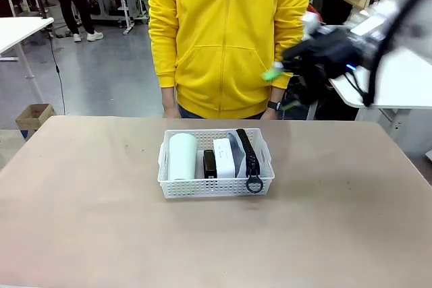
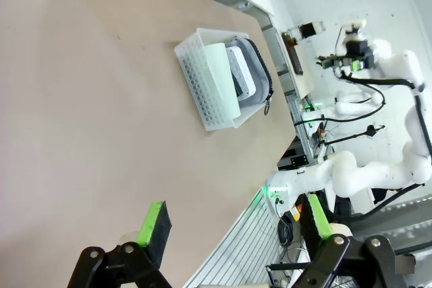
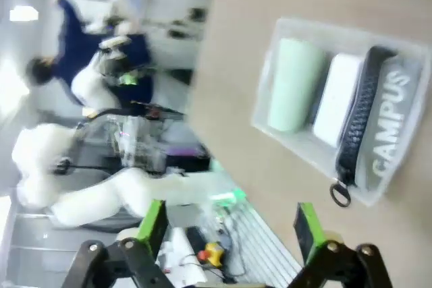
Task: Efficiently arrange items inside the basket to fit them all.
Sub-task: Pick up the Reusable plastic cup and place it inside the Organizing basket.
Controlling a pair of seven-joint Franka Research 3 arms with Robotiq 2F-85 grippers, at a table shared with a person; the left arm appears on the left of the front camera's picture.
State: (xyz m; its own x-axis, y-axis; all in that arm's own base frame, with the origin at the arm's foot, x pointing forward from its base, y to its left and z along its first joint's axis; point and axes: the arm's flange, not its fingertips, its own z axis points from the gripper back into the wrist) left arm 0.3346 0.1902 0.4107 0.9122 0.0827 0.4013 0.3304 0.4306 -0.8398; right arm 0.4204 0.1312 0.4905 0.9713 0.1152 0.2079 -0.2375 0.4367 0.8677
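At the middle of a tan counter [image 1: 81,220], seen from the front, sits a white lattice basket [image 1: 216,185]. Four things lie packed side by side inside it. From the basket's left end: a pale green cup [image 1: 182,156] on its side, a black stapler [image 1: 210,164], a white box [image 1: 223,157], and a grey pouch [image 1: 237,148] standing on edge against the basket's right wall, its black zipper [image 1: 248,152] on top and its ring pull [image 1: 254,184] hanging over the near rim. Behind the basket, at the far side of the counter, stands a person in a yellow zipped jacket [image 1: 226,38] with a watch on one wrist. Above and to the right of the basket hangs the right tool [image 1: 284,88], blurred, clear of the counter; its green pads stand apart and it holds nothing.

From the left wrist, the left tool [image 2: 235,219] fills the bottom edge, its two green-padded fingers spread wide with nothing between them. The basket [image 2: 202,82] lies well beyond it on the counter [image 2: 81,112], the cup [image 2: 226,75], box [image 2: 244,74] and pouch [image 2: 258,65] visible inside.

From the right wrist, the picture is blurred. The right tool [image 3: 231,226] has its fingers wide apart and empty. Beyond it the basket [image 3: 297,143] holds the cup [image 3: 291,82], the box [image 3: 335,96] and the pouch [image 3: 391,123], which bears the word CAMPUS, its ring pull [image 3: 340,194] at the near end.
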